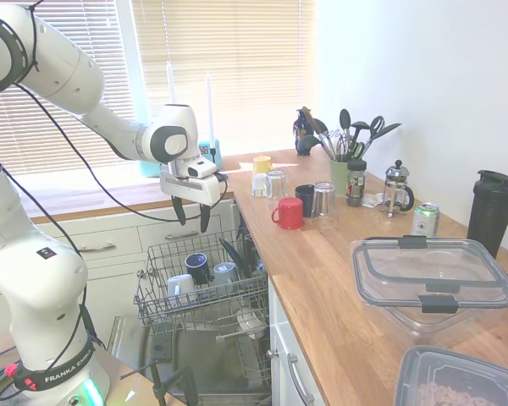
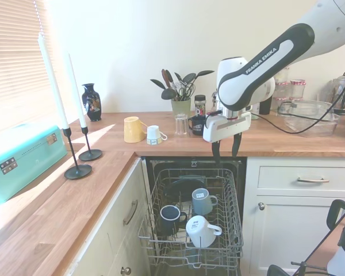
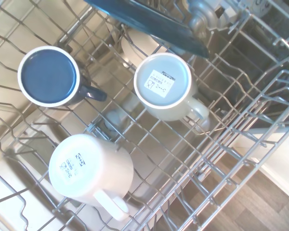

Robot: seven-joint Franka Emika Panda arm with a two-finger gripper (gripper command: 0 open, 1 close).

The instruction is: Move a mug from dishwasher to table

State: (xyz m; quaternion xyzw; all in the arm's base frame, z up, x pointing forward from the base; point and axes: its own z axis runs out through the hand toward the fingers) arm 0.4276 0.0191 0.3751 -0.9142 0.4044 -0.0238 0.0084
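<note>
Pulled-out dishwasher rack (image 2: 191, 253), left to right: dark navy mug (image 2: 170, 217), white mug (image 2: 200, 231) upside down at the front (base label showing in wrist view), pale blue-grey mug (image 2: 203, 201) upside down behind. Gripper (image 2: 225, 150) hangs above the rack, fingers (image 2: 215, 150) parted, empty. Bench (image 2: 276, 141) runs rightward.

White Franka Emika arm (image 2: 259, 63), black joints, seemingly dark-fingered end effector (image 2: 225, 150).

The gripper (image 1: 191, 216) hangs open above the dishwasher rack (image 1: 205, 292), where the white mug (image 1: 180, 288) sits beside a dark mug (image 1: 197, 268).
</note>
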